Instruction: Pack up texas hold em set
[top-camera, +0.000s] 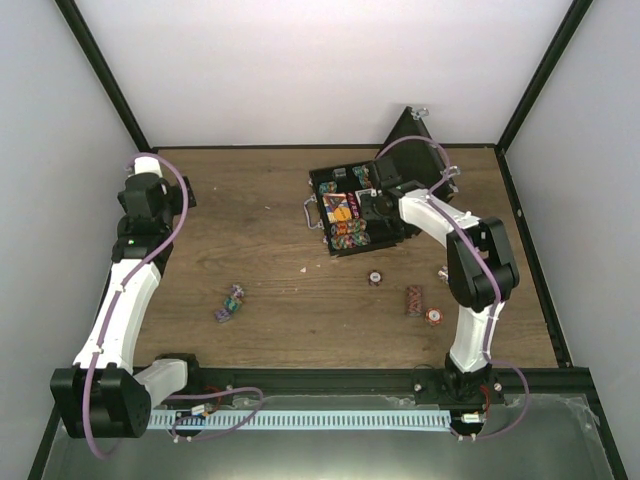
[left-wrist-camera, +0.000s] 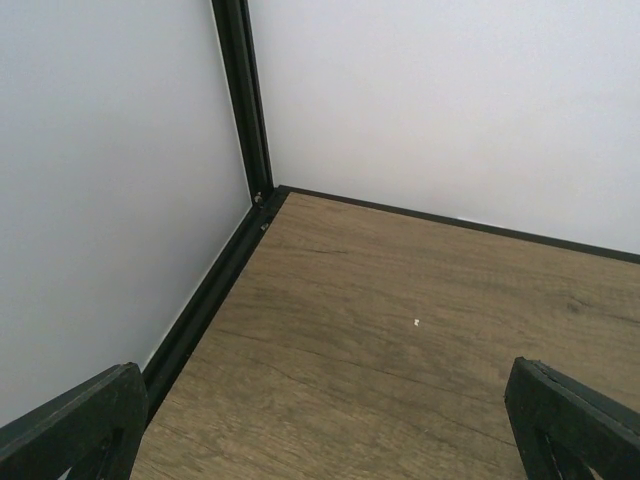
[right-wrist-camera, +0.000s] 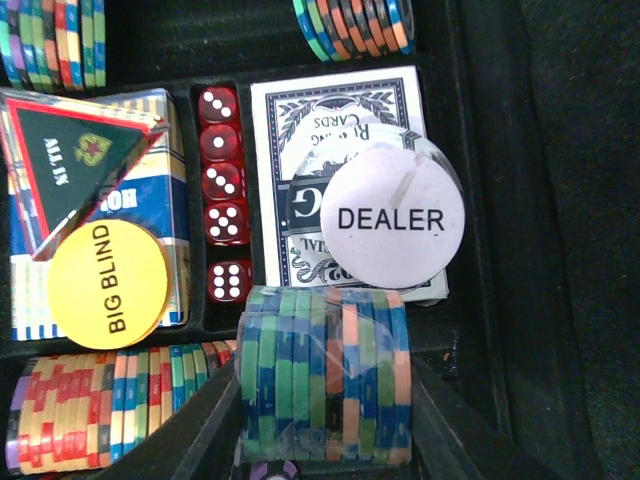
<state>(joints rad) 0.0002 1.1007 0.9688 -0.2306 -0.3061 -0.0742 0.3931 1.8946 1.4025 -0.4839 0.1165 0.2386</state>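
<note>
The black briefcase (top-camera: 330, 190) lies open at the back of the table with its lid (top-camera: 412, 140) raised. My right gripper (top-camera: 366, 208) hangs over its tray. In the right wrist view that gripper (right-wrist-camera: 325, 410) is shut on a wrapped stack of green, blue and orange chips (right-wrist-camera: 325, 370) and holds it over the tray's near chip slot. In the tray are a white DEALER button (right-wrist-camera: 395, 218), a yellow BIG BLIND button (right-wrist-camera: 108, 284), red dice (right-wrist-camera: 222, 220), two card decks (right-wrist-camera: 330, 120) and a chip row (right-wrist-camera: 100, 400). My left gripper (top-camera: 150, 195) is open and empty by the back left corner (left-wrist-camera: 320, 435).
Loose on the table are a chip stack (top-camera: 232, 302) at left centre, a single chip (top-camera: 374, 279), a stack (top-camera: 414, 300) and another chip (top-camera: 434, 316) in front of the case. Black frame posts (left-wrist-camera: 240, 100) and white walls bound the table.
</note>
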